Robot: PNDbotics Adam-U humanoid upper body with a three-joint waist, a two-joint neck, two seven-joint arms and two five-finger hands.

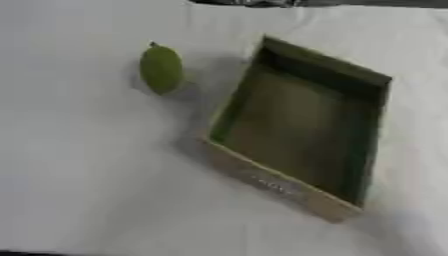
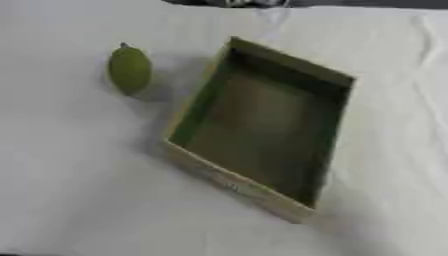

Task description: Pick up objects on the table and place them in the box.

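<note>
**Green fruit beside an open box on white cloth**

A smooth, oval green fruit (image 1: 161,69) with a small stem nub at its far end lies on the cloth (image 1: 87,175), left of the box (image 1: 278,186) and apart from it. The box is a shallow cardboard tray, rectangular, set askew, with tan outer walls, a dark green lining and nothing visible inside. The cloth is white, matte and faintly creased at the right. Neither hand shows in either view, so their fingers cannot be told
</note>
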